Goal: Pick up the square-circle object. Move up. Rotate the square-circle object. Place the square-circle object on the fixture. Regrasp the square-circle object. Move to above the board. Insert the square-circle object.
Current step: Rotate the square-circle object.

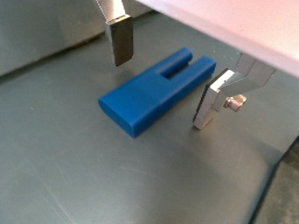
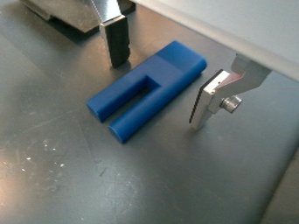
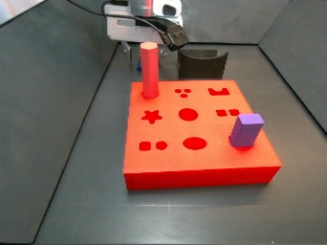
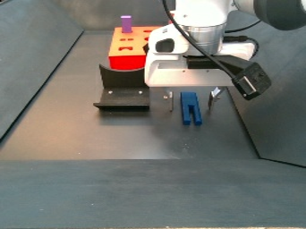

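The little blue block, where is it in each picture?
Both wrist views: the blue block lies flat on the grey floor between the open claw's fingers.
Side view with the red board: partly hidden.
Other side view: on the floor under the claw.
Shared landmark: the claw.

Gripper (image 4: 191,97): white housing above the square-circle object (image 4: 191,108), black camera module clipped at one side. Fingers (image 1: 212,103) are flat silver plates with dark pads; one carries a round silver screw. Arm links white with dark joints.

square-circle object (image 1: 149,94): 1 | gripper (image 1: 163,80): 1 | fixture (image 4: 121,88): 1 | board (image 3: 198,134): 1
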{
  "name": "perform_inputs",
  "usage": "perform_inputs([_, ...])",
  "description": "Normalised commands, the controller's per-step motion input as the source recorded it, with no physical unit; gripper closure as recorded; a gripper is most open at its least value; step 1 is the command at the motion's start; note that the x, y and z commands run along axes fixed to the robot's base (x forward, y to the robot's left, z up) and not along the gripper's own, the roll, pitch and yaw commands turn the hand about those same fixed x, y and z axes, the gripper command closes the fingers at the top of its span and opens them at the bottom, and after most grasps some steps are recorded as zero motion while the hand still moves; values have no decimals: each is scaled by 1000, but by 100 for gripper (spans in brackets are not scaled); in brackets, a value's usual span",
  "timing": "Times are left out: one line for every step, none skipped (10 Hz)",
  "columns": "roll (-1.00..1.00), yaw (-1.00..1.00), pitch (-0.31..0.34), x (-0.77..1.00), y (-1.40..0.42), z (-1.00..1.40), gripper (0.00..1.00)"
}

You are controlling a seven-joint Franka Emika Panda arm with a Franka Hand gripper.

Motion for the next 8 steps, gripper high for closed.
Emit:
perform_inputs([-177,-3,-60,20,20,-171,0])
perform_inputs([-177,-4,-60,20,20,-171,0])
perform_inputs([-177,-4,-59,20,20,-171,0])
perform_inputs([-176,-4,-59,20,20,-171,0])
perform_inputs([-176,-4,-59,20,20,-171,0])
perform_inputs([-176,-4,-59,20,20,-171,0])
perform_inputs([-176,-4,-59,20,20,-171,0])
perform_inputs([-176,-4,-59,20,20,-171,0])
